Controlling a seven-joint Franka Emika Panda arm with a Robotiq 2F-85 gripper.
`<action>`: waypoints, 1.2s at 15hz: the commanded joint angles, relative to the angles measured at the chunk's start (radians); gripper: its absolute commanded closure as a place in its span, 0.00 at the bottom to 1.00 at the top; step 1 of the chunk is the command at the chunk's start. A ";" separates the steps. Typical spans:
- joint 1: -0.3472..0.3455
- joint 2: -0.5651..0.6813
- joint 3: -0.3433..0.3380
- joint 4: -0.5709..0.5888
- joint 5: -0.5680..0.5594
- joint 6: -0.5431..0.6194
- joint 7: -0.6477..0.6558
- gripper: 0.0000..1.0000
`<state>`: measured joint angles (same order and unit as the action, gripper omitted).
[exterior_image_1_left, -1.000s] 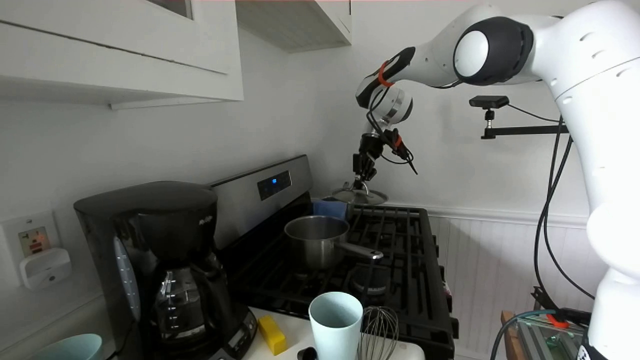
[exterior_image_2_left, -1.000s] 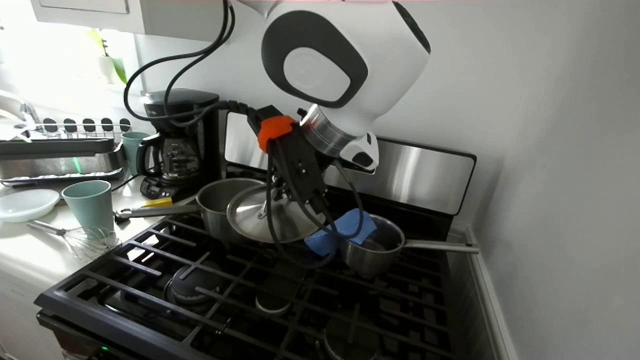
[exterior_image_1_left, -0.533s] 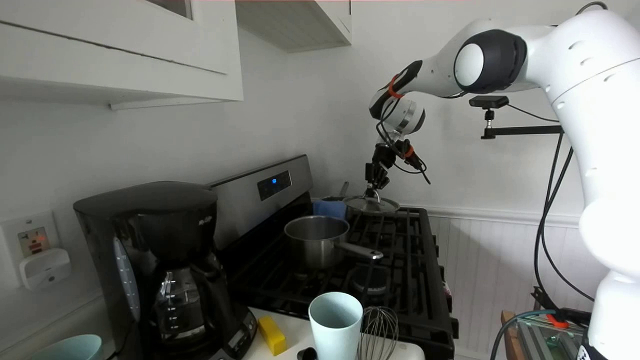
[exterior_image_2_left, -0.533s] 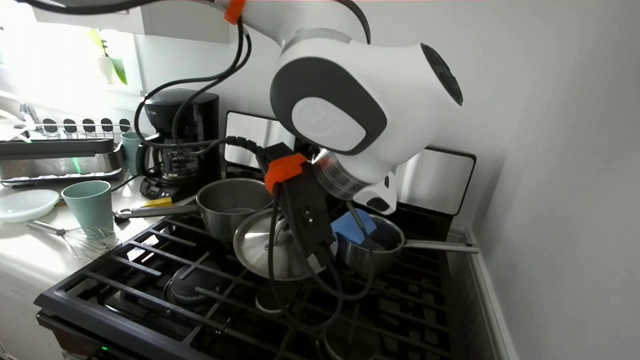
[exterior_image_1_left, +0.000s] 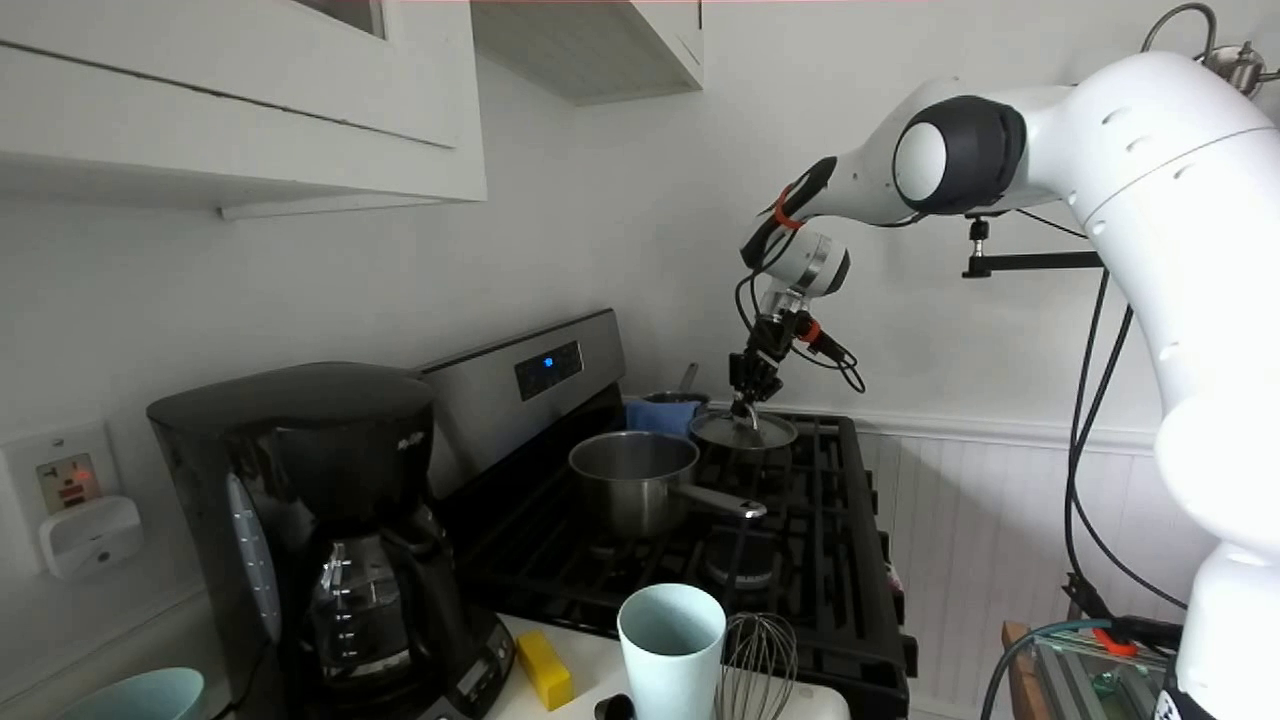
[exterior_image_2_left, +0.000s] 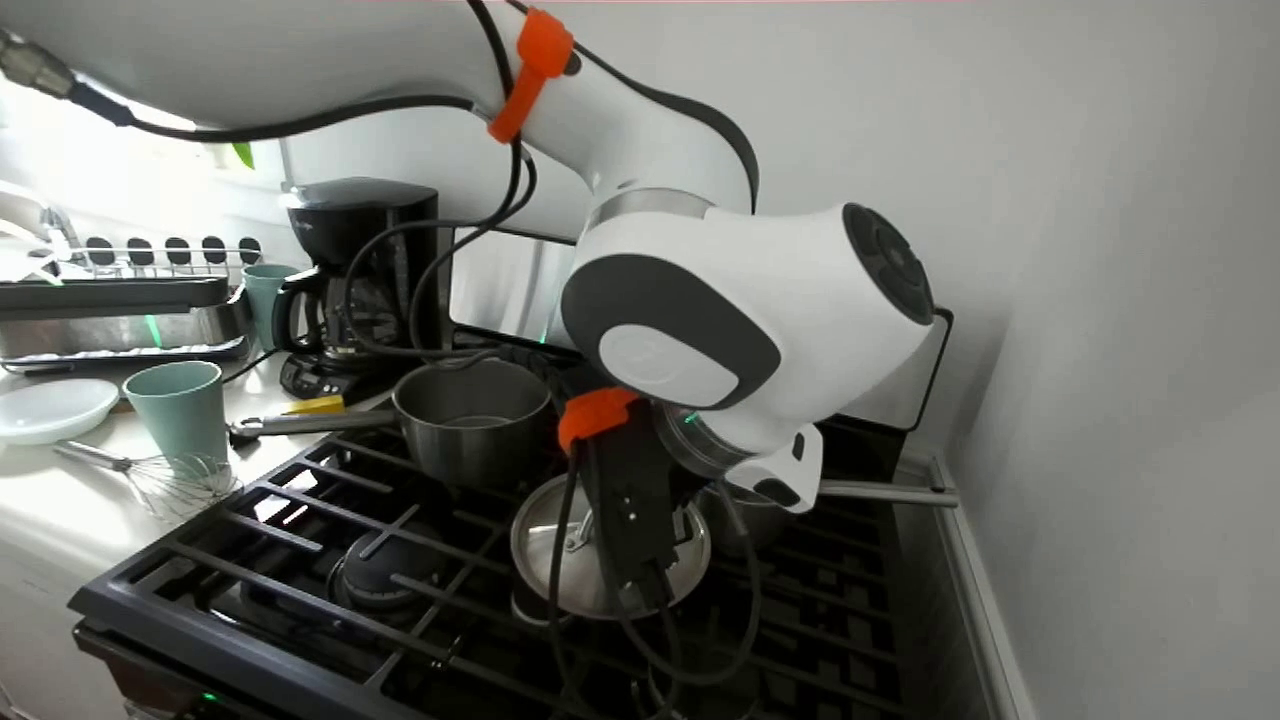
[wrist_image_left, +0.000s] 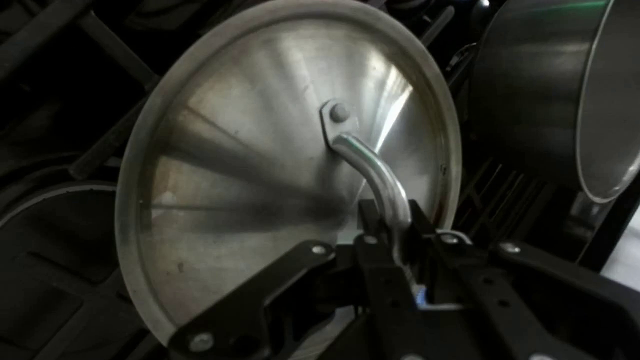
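Observation:
My gripper (wrist_image_left: 392, 215) is shut on the looped metal handle (wrist_image_left: 372, 162) of a round steel lid (wrist_image_left: 240, 175). In the wrist view the handle rises from the lid and passes between the two black fingers. In both exterior views the lid (exterior_image_1_left: 765, 437) (exterior_image_2_left: 585, 590) hangs from the gripper (exterior_image_1_left: 745, 403), low over the black stove grates (exterior_image_2_left: 320, 585). I cannot tell whether its rim touches them. A steel pot (exterior_image_1_left: 630, 500) without a lid stands close by on the stove; it also shows in the wrist view (wrist_image_left: 530, 95).
A smaller pot (exterior_image_2_left: 750, 522) stands at the back of the stove, partly hidden by the arm. A blue cloth (exterior_image_1_left: 660, 416) is beside it. A coffee maker (exterior_image_1_left: 320, 440), green cup (exterior_image_1_left: 670, 650), whisk (exterior_image_1_left: 757, 665) and yellow block (exterior_image_1_left: 545, 670) stand on the counter.
The gripper has carried the lid downward toward the grates, and rightward in both exterior views, away from above the open pot's side. The grasp on the handle looks unchanged.

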<state>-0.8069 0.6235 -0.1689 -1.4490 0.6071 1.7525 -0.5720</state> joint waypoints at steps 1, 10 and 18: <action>-0.023 0.047 0.014 0.051 -0.004 0.008 0.045 0.96; -0.057 0.113 0.019 0.092 -0.021 0.098 0.124 0.96; -0.071 0.169 0.030 0.136 -0.028 0.100 0.168 0.62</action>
<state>-0.8583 0.7557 -0.1617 -1.3689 0.6024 1.8533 -0.4488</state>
